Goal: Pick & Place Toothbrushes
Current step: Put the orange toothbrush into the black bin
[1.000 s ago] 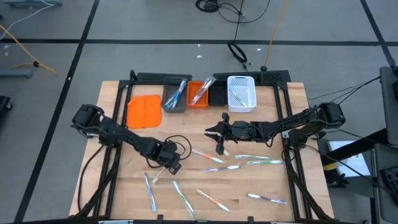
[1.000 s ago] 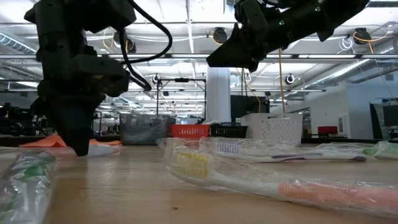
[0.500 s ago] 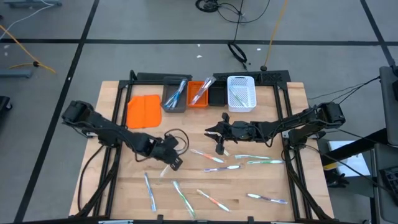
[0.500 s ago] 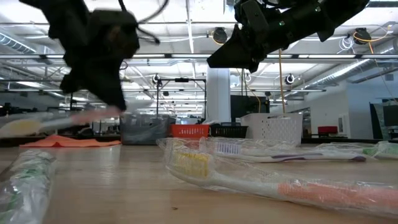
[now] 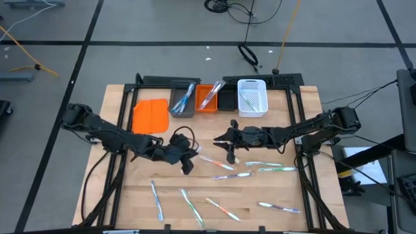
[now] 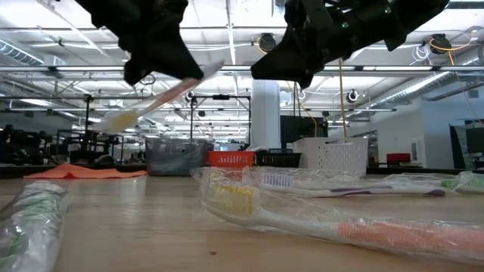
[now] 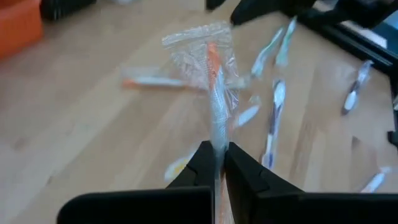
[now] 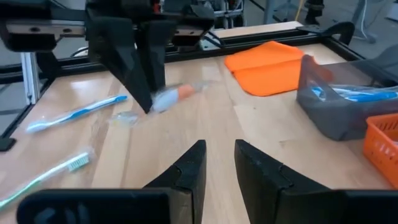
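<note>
The left claw grips a wrapped toothbrush; the grey bin holds blue toothbrushes.

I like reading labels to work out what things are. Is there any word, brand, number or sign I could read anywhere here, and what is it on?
None can be read.
Wrapped toothbrush nearest the low camera: no print shows on its clear wrapper.
Toothbrush held in the left gripper: blurred, no lettering shows.
Grey bin, orange bin, white mesh bin: no labels show.
</note>
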You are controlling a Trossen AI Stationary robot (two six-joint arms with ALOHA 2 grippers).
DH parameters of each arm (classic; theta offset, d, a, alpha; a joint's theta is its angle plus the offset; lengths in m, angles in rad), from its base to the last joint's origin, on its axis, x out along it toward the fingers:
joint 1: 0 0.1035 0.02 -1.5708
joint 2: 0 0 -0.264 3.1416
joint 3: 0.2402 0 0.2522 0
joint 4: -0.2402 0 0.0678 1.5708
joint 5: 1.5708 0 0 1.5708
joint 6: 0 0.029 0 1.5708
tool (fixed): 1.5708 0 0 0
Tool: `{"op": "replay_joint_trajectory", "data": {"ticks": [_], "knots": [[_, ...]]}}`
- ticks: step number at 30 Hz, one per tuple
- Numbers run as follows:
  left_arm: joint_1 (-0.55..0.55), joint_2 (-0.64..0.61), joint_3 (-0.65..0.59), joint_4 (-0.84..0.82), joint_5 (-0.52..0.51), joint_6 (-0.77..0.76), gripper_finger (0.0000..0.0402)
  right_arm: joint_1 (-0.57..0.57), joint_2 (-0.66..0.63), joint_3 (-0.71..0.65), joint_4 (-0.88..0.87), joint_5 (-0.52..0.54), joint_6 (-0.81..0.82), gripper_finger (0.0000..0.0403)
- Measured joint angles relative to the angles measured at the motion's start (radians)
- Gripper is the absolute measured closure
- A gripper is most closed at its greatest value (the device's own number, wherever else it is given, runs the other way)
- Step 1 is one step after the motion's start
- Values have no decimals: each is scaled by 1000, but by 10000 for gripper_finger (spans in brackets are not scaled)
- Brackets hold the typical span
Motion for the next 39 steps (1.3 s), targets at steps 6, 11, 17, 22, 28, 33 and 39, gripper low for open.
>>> {"op": "replay_joint_trajectory", "data": {"ticks": [6,11,17,22,28,33,39], "knots": [[23,0,0,117,-32,123,389,0,0,0,7,-7,24,326],[38,0,0,141,-40,183,397,0,0,0,60,-77,22,299],[39,0,0,178,-70,242,389,0,0,0,88,-75,0,244],[39,0,0,216,-71,306,393,0,0,0,146,-74,-1,211],[39,0,0,307,-72,408,396,0,0,0,191,-74,-1,195],[46,0,0,371,-73,471,389,0,0,0,241,-74,1,198],[56,4,0,380,-90,492,395,-1,0,0,279,-74,-1,201]]}}
